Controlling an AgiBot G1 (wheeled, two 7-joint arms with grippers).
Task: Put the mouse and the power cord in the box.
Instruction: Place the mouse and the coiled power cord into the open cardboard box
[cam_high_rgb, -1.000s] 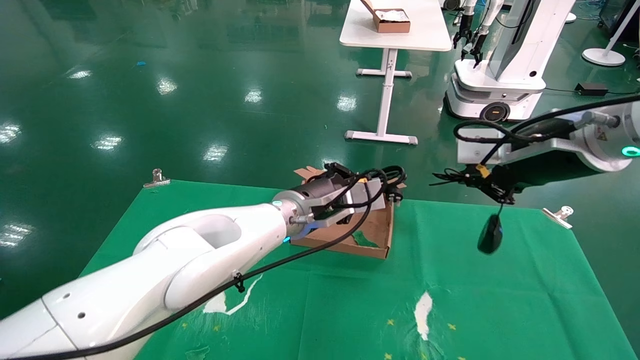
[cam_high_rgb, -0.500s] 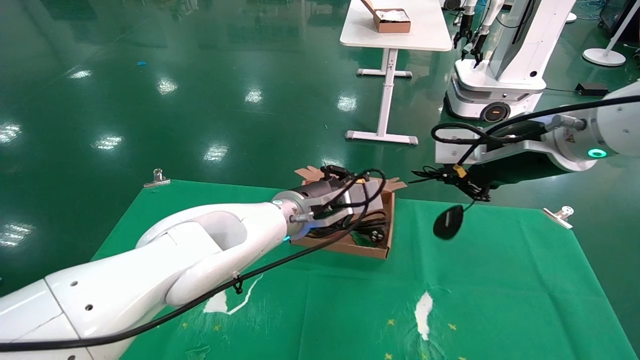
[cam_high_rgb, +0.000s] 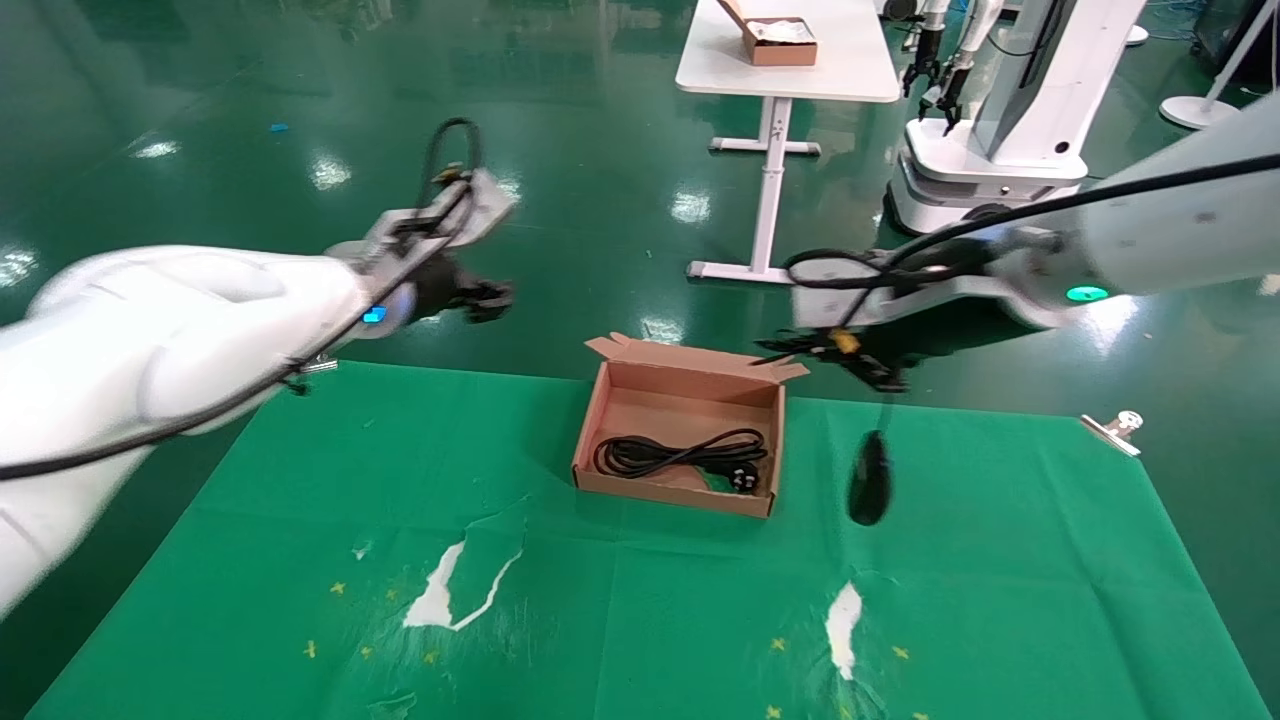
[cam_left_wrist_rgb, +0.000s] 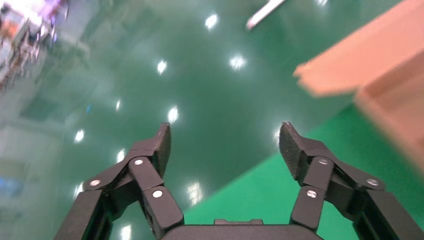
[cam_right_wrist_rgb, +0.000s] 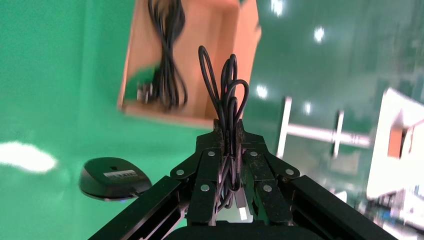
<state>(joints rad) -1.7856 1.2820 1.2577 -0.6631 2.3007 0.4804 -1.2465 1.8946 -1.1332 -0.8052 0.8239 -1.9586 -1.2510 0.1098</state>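
Observation:
The brown cardboard box (cam_high_rgb: 605, 388) (cam_right_wrist_rgb: 240, 65) stands at the far middle of the green cloth, and the coiled black power cord (cam_high_rgb: 680, 455) (cam_right_wrist_rgb: 167, 55) lies inside it with its plug toward the near right corner. Just right of the box, my right gripper (cam_high_rgb: 835, 352) (cam_right_wrist_rgb: 227, 125) is shut on the looped cable of the mouse. The black mouse (cam_high_rgb: 868, 480) (cam_right_wrist_rgb: 112, 178) dangles below on its cable, above the cloth beside the box's right wall. Off the cloth's far left edge, my left gripper (cam_high_rgb: 490, 297) (cam_left_wrist_rgb: 225, 142) is raised, open and empty.
The green cloth (cam_high_rgb: 650, 600) has white torn patches near its front and metal clips (cam_high_rgb: 1110, 427) at its far corners. Beyond it stand a white table (cam_high_rgb: 790, 60) with a smaller brown box (cam_high_rgb: 780, 42) and another white robot (cam_high_rgb: 1000, 110).
My left gripper let go of the power cord into the box, then pulled up and away to the far left. My right gripper carried the dangling mouse leftward, closer to the box.

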